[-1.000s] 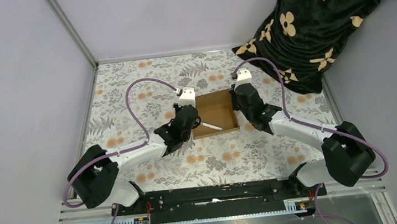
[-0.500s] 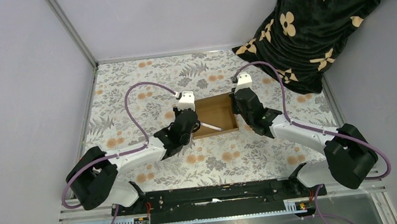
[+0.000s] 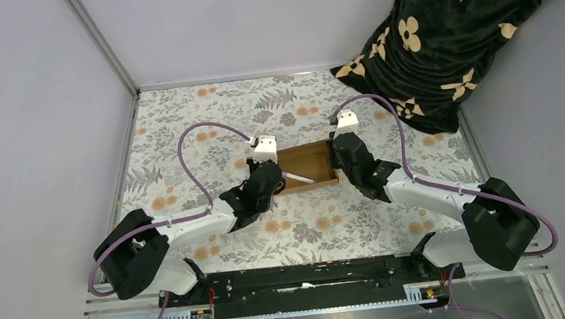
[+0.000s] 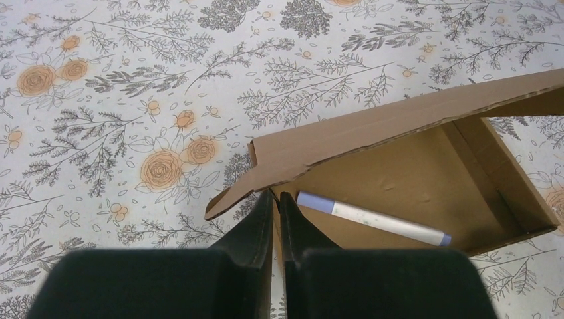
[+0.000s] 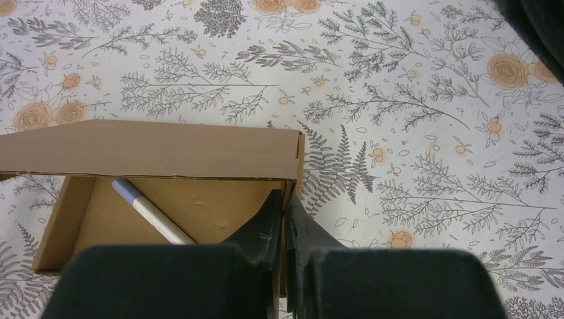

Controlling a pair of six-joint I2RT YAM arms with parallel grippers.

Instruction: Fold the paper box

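The brown cardboard box (image 3: 312,159) sits at the centre of the top view on the floral-patterned table cover (image 3: 180,123), open side up, with its far long panel raised.

My left gripper (image 4: 277,197) is at the box's left end, jaws narrowed to a thin slit and pinching the cardboard edge there. My right gripper (image 5: 286,199) is at the right end, jaws likewise pressed onto the end wall.

A slim white stick (image 4: 372,218) lies slanted on the box floor. A black flower-patterned cloth (image 3: 463,22) fills the upper right.
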